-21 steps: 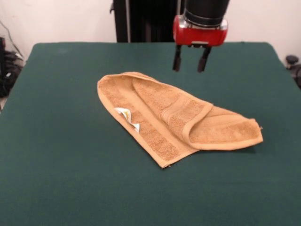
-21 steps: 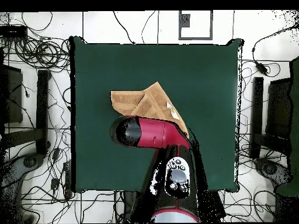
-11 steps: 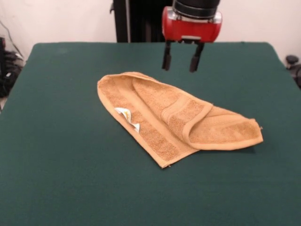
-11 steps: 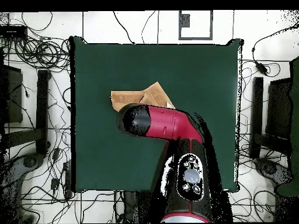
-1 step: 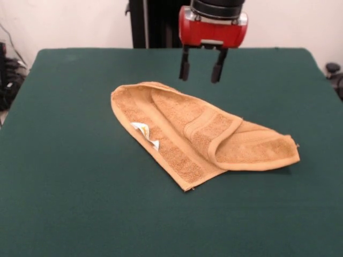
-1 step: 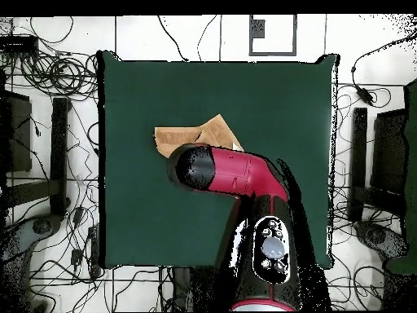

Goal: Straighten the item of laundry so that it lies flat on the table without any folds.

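Observation:
The item of laundry (image 5: 198, 134), a tan terry towel, lies folded over itself in the middle of the green table (image 5: 64, 176). Its right part is doubled into a curved flap, and a small white tag (image 5: 144, 131) shows at its left fold. My gripper (image 5: 200, 70) hangs open above the towel, with nothing between its fingers. From overhead, the red arm (image 6: 232, 173) covers most of the item of laundry (image 6: 195, 134); only its far strip shows, and the gripper is hidden there.
Wide bare green cloth surrounds the towel on all sides. Cables (image 6: 49, 73) and dark stands (image 6: 59, 147) lie on the floor beyond the table edges. A black column (image 5: 155, 24) rises behind the table.
The gripper has moved leftward in the front view, staying above the far side of the towel. The towel has not moved.

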Tool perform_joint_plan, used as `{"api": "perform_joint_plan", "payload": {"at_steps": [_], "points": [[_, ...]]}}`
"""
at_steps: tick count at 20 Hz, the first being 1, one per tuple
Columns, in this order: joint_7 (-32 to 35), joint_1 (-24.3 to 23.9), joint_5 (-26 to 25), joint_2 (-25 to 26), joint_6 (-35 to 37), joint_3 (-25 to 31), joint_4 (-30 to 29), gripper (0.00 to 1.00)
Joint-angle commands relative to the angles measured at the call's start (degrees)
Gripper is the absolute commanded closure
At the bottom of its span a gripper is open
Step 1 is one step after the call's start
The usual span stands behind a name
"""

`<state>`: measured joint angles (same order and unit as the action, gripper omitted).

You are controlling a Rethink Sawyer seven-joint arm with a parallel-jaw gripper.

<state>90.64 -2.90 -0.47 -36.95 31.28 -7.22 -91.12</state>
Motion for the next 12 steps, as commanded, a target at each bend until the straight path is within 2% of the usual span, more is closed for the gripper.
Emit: {"api": "perform_joint_plan", "payload": {"at_steps": [1, 7, 12], "points": [[1.91, -1.84, -2.13, -1.18, -0.21, 5.82, -1.81, 0.00], [-0.22, -3.45, -2.51, 8.65, 3.69, 6.94, 11.94, 0.00], [2.60, -1.55, -2.04, 14.07, 8.88, 5.72, 22.02, 0.00]]}}
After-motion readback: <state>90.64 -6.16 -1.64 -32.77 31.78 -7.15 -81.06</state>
